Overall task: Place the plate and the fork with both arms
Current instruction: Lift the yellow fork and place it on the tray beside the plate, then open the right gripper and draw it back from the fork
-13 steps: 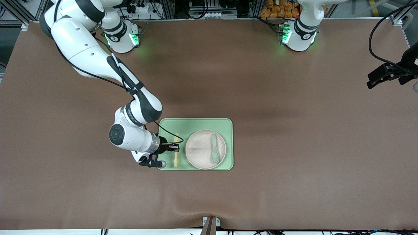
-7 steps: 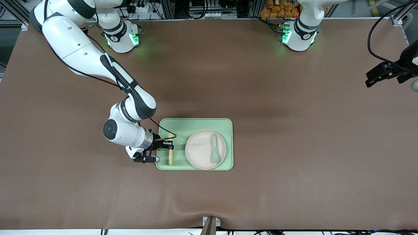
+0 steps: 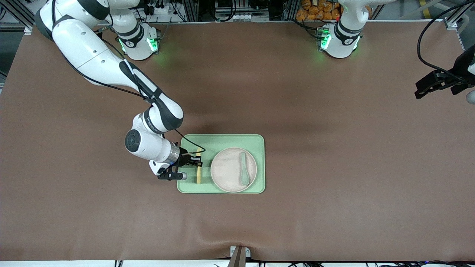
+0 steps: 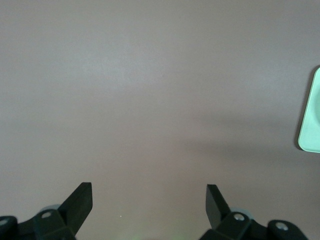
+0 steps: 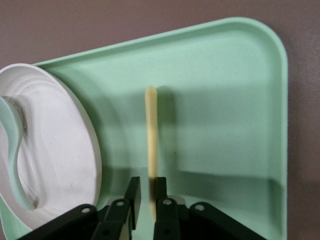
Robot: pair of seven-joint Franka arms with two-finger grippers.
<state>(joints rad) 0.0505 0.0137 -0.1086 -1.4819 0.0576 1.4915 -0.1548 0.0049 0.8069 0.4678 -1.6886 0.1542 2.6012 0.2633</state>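
The pale-yellow fork (image 3: 199, 165) is in my right gripper (image 3: 196, 161), just above the pale-green tray (image 3: 222, 142), beside the plate on the right arm's side. In the right wrist view the fork (image 5: 151, 130) runs out from between the narrow jaws of the gripper (image 5: 146, 182) and casts a shadow on the tray (image 5: 225, 100). The off-white plate (image 3: 226, 170) lies on the tray and also shows in the right wrist view (image 5: 55, 130). My left gripper (image 3: 426, 89) waits, open and empty (image 4: 149, 192), over the left arm's end of the table.
A grey-green spoon (image 3: 243, 170) lies on the plate, seen also in the right wrist view (image 5: 12, 150). A corner of the tray (image 4: 311, 115) shows in the left wrist view. Brown table cloth (image 3: 334, 167) surrounds the tray.
My right gripper carried the fork a little away from the plate toward the right arm's end, then a little back, now slightly farther from the front camera. The left arm has barely moved.
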